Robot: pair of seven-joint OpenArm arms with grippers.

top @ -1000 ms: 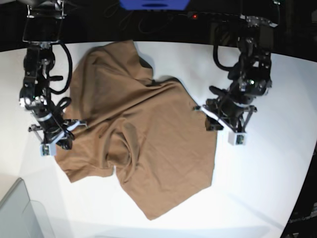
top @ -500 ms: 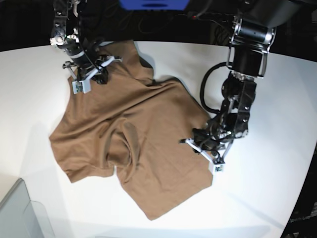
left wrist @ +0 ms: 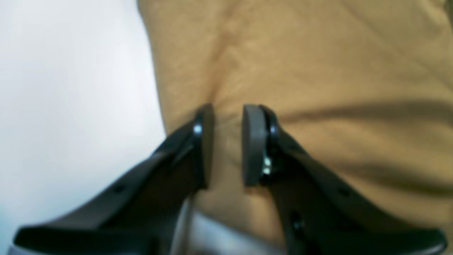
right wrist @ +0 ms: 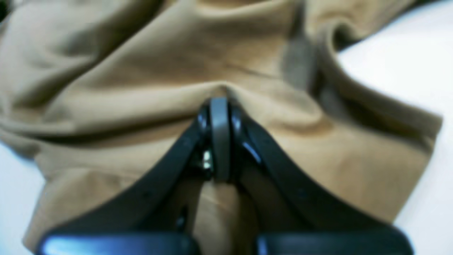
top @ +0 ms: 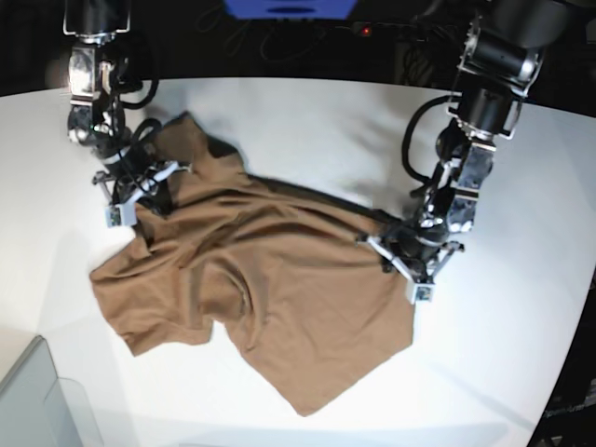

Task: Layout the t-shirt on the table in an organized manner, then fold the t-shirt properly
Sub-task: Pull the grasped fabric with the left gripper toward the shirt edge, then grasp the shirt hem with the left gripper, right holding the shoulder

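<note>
The brown t-shirt (top: 270,289) lies rumpled and spread across the white table (top: 307,121). My right gripper (top: 154,203) is at the shirt's upper left part. In the right wrist view its pads are pressed together on a pinched ridge of the t-shirt (right wrist: 141,88), so that gripper (right wrist: 220,102) is shut. My left gripper (top: 389,265) sits on the shirt's right edge. In the left wrist view its jaws stand a narrow gap apart, with the t-shirt (left wrist: 318,71) puckering into that gap at the gripper (left wrist: 228,109). Bare table (left wrist: 70,88) shows to the left.
A grey translucent bin corner (top: 37,400) sits at the front left. The table's curved edge (top: 568,354) runs down the right side. A blue object (top: 289,7) and cables lie beyond the far edge. White tabletop (right wrist: 407,71) shows beside the cloth.
My right gripper has come down and to the left, and the shirt's top part has moved left and lower with it. My left gripper has come down at the shirt's right edge.
</note>
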